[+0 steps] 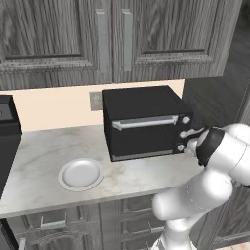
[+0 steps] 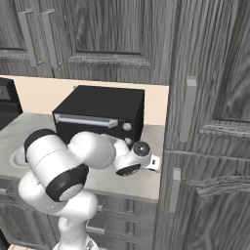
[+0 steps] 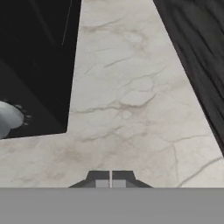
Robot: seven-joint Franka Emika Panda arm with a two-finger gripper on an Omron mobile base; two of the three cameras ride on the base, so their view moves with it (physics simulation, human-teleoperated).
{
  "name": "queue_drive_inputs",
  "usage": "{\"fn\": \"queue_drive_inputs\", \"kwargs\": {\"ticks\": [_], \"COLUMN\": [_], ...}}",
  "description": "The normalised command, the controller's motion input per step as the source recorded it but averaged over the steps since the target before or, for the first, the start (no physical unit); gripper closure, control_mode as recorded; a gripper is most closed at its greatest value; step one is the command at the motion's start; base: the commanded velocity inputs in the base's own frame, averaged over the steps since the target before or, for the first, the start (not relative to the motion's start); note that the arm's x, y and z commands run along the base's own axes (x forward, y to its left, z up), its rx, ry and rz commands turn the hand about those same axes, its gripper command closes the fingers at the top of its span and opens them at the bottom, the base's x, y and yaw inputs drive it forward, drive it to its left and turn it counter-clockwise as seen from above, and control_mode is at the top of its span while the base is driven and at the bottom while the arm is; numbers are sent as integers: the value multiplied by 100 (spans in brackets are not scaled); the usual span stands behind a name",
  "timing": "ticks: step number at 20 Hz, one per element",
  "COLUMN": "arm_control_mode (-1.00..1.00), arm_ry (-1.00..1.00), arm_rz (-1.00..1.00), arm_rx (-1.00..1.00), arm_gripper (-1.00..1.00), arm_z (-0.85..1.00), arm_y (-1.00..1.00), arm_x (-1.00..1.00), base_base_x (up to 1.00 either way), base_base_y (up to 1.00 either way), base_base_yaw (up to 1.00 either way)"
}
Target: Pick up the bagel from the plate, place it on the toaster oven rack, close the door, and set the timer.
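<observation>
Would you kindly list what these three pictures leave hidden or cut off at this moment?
- Bagel and toaster oven rack: hidden behind the shut door in the left base view.
- Plate: mostly covered by the arm in the right base view; bare in the left base view.
- Gripper: fingertips together, touching nothing; the arm blocks it in the left base view.
- Knob: cut by the hand view's left edge; its setting is unreadable.

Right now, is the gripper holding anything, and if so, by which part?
Nothing is held. The gripper is shut with its fingertips together and nothing between them, above bare marble counter beside the toaster oven.
</observation>
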Motion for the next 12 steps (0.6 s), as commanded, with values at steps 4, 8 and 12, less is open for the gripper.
{"fn": "queue_drive_inputs", "kwargs": {"ticks": [4, 8, 12], "arm_control_mode": [-100, -100, -100], "arm_ry": [0, 0, 0], "arm_rz": [0, 0, 0], "arm_rx": [-1, 0, 0], "arm_gripper": [100, 100, 100], "arm_z": [-26, 56, 93], "arm_y": [-11, -2, 0], "arm_x": [-39, -41, -37], "base_base_x": [0, 0, 0], "base_base_y": [0, 0, 0], "base_base_yaw": [0, 0, 0]}}
